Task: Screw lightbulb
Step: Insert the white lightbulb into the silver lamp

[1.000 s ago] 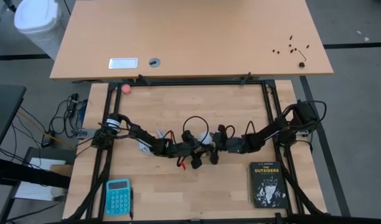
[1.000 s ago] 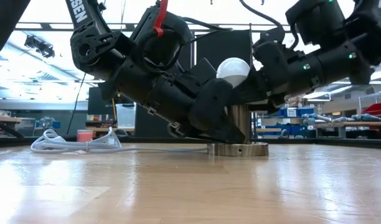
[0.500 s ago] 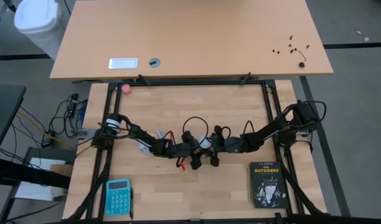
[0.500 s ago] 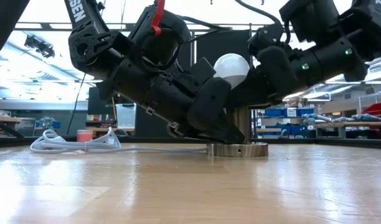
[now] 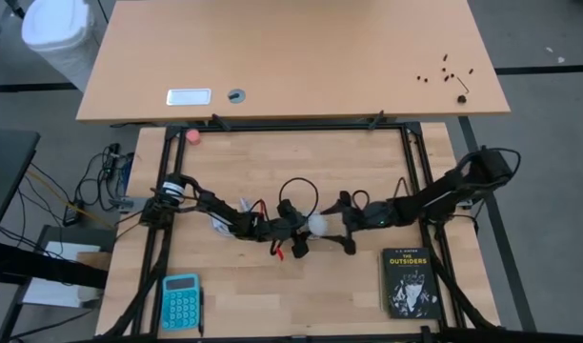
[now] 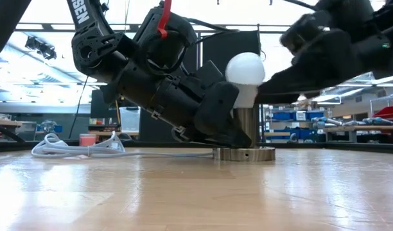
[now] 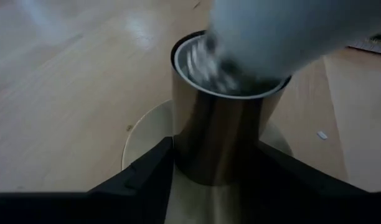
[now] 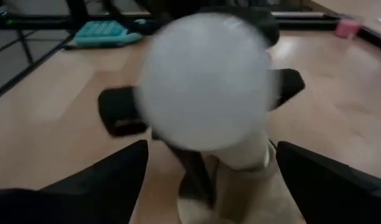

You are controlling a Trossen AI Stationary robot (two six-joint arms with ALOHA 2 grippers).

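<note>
The white lightbulb (image 6: 245, 69) stands on the metal socket (image 6: 248, 128), its grey screw base (image 7: 209, 62) stuck into the socket's mouth. The socket's round base disc (image 6: 244, 154) rests on the table near its middle. My left gripper (image 5: 293, 229) reaches in from the table's left and is shut on the socket. My right gripper (image 5: 345, 224) stands open just to the bulb's right. In the right wrist view its fingers (image 8: 109, 180) are spread to either side of the lightbulb (image 8: 206, 87), clear of it. My left gripper pinches the socket's upright metal tube (image 7: 225, 137) between its two fingers (image 7: 147, 177), low down just above the base disc. The fingers come slanting down from the table's left. The socket stands upright with its disc on the table.
The socket's white cord (image 6: 74, 149) lies coiled toward the table's left. A teal calculator (image 5: 181, 300) sits at the near left, a black book (image 5: 410, 282) at the near right, a pink ball (image 5: 192, 136) at the far left corner. A wooden desk (image 5: 291, 57) stands beyond the far edge.
My right gripper has opened and let go of the lightbulb. It has drawn back toward the table's right edge, a little upward, rolling as it went. The lightbulb stays standing in the socket.
</note>
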